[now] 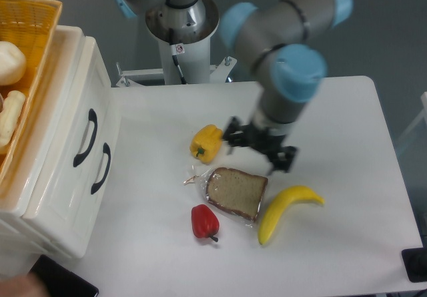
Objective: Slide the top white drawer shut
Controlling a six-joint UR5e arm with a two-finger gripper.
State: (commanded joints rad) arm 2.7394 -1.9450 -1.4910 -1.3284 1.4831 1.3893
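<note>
The white drawer unit stands at the table's left edge. The top white drawer (79, 120) has a dark curved handle (85, 137) on its front. The matching lower drawer front (93, 190) sits just below with its own handle (101, 168). From this high angle the two fronts look nearly in line, and I cannot tell how far the top one stands out. My gripper (261, 149) hangs over the middle of the table, far right of the drawers, high up and behind the bread. Its fingers point down, spread apart and empty.
An orange wicker basket (30, 17) with pale items sits on top of the drawer unit. On the table lie a yellow pepper (207, 142), a bagged bread slice (235, 191), a red pepper (205, 221) and a banana (285, 208). The robot base (181, 50) stands at the back.
</note>
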